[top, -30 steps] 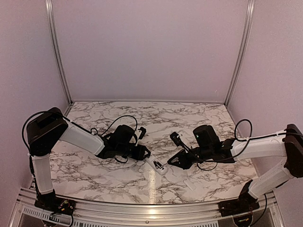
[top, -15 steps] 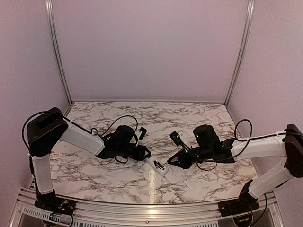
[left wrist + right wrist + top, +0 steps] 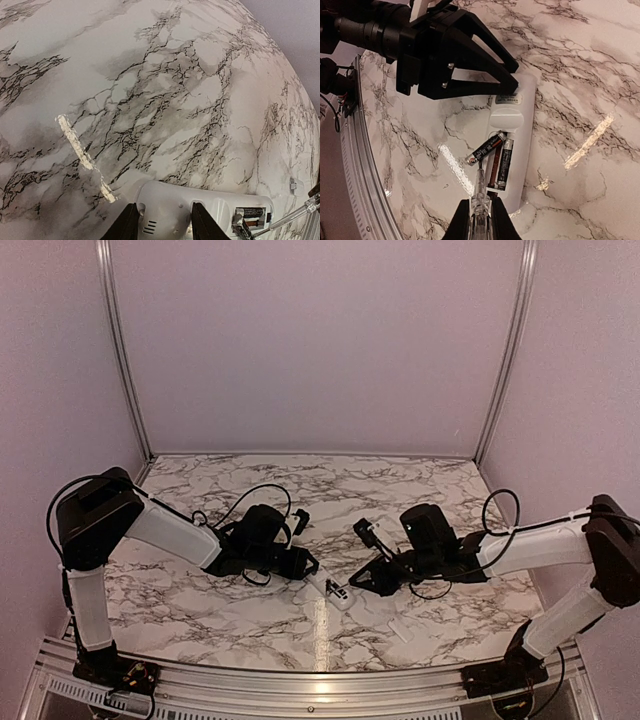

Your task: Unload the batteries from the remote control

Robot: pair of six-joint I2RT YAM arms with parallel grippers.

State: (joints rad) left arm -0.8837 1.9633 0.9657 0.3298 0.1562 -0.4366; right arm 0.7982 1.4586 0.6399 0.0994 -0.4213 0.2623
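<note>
The white remote control (image 3: 524, 116) lies on the marble table with its dark recess facing up. My left gripper (image 3: 162, 222) is shut on its rounded end (image 3: 172, 210). One of the batteries (image 3: 487, 148) is tipped up and angles out over the remote's edge. The other (image 3: 504, 164) lies flat in the recess. My right gripper (image 3: 480, 200) is shut on a thin clear stick (image 3: 479, 182), whose tip sits just below the raised battery's end. In the top view the left gripper (image 3: 308, 568) and right gripper (image 3: 362, 582) face each other across the remote (image 3: 338, 593).
A small white flat piece (image 3: 400, 628) lies on the table near the front, right of the remote. A pale worn streak (image 3: 82, 157) marks the marble. The metal front rail (image 3: 365, 175) runs in front of the remote. Walls enclose the back and both sides.
My right arm has shifted slightly left, bringing the stick closer in at the remote. The left arm and the remote have stayed where they were.
</note>
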